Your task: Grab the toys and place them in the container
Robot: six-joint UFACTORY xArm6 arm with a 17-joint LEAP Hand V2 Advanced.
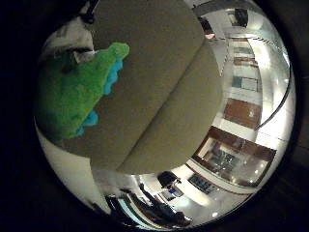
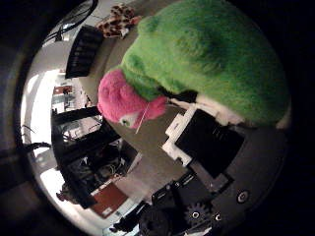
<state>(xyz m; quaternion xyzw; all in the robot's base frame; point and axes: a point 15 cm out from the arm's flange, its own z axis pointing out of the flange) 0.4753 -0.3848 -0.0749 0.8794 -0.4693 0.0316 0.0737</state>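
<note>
Item 1: green plush toy (image 2: pixel 206 54), pressed against your palm over the tan table (image 1: pixel 159 72). Hand (image 2: pixel 202 137) closed around it. Item 2: pink toy (image 2: pixel 120 101), just beside. Container: black and slatted, in view on the thumb side.

A fuzzy green plush toy (image 1: pixel 67 92) with bright blue trim fills one side of the view, close to the palm. Beside it lies a tan, smooth surface (image 1: pixel 164 82) with a rounded edge, and a lit room lies beyond.
</note>
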